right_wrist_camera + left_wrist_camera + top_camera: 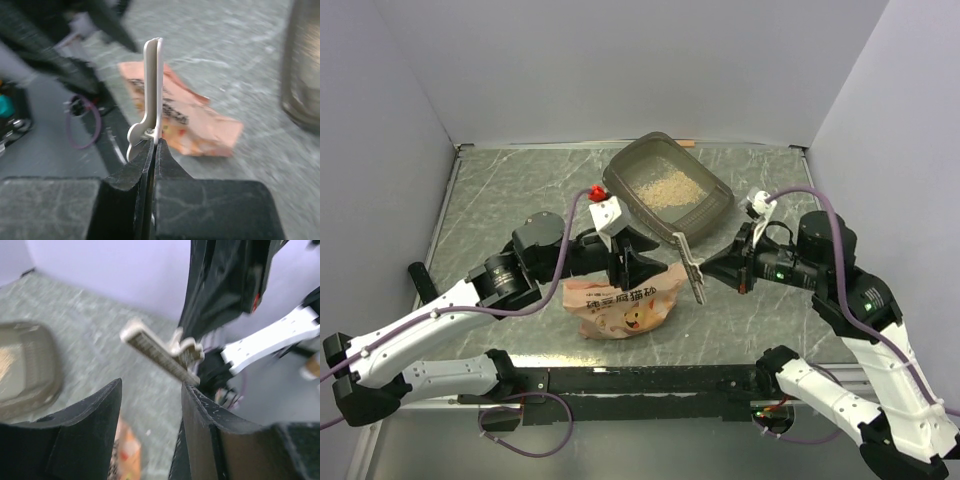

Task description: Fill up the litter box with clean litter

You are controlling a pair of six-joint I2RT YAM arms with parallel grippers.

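Note:
The litter box (718, 205) stands at the back centre, with a shallow layer of pale clean litter (665, 190) in it. It also shows in the left wrist view as the litter box (25, 370), and in the right wrist view as the litter box (305, 65). An orange-pink printed bag (625, 305) lies flat in front of it. My left gripper (642, 268) hovers high above the bag, open, with nothing between its fingers (97, 405). My right gripper (154, 142) is shut on a pale bag clip (154, 85), held to the right of the bag (190, 120).
The clip (690, 265) hangs between the two grippers, close to the left fingers, and shows as the clip (160, 352) ahead of them. Grey walls close the table on three sides. A black rail (650, 378) runs along the near edge.

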